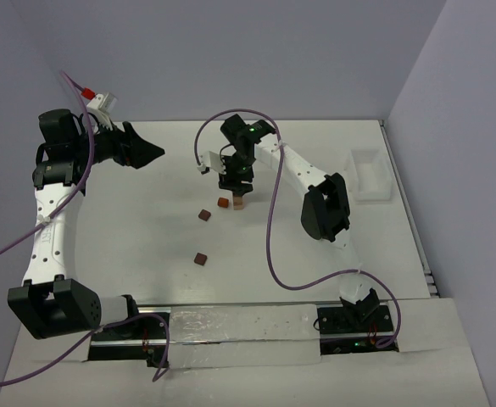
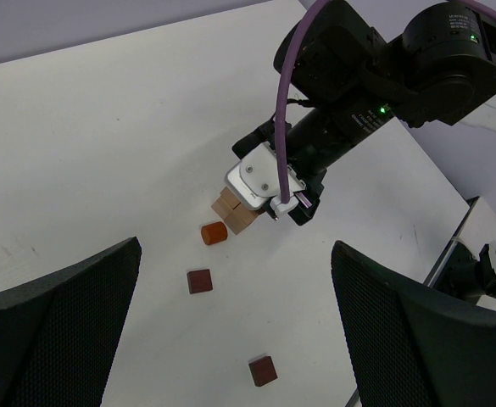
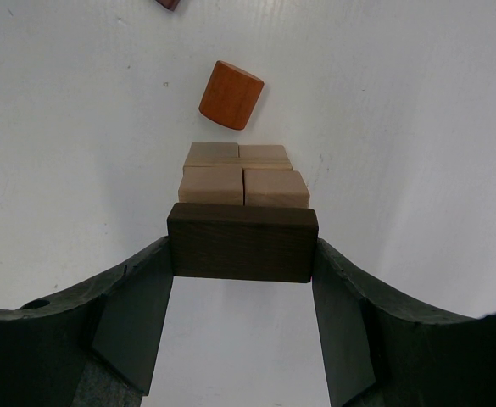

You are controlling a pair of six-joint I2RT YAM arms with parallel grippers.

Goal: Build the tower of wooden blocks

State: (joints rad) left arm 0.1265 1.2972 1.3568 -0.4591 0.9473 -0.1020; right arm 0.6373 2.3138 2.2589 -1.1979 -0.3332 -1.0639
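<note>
Right gripper (image 1: 235, 185) is down over the middle of the worktop (image 1: 129, 254), and its fingers are clamped on either end of a long dark block (image 3: 242, 242), held level and square between them. Just on the near side of that piece sits the start of the tower: a tight cluster of tan blocks (image 3: 241, 178), two side by side with a second pair right against them. The dark block hangs at their far edge, but whether it is touching them or just above cannot be told from here. Just left of the tan blocks lies an orange-brown cylinder (image 3: 231, 95) on its side, near them but apart. Towards the near-left of that group, two dark cubes wait loose on the worktop, one (image 1: 203, 215) close to the cylinder, the other (image 1: 200, 259) further towards the near edge. Left gripper (image 1: 146, 151) is raised high over the far-left part of the worktop, fingers spread wide, holding nothing. A clear box (image 1: 369, 174) rests by the right edge, near the far corner.
</note>
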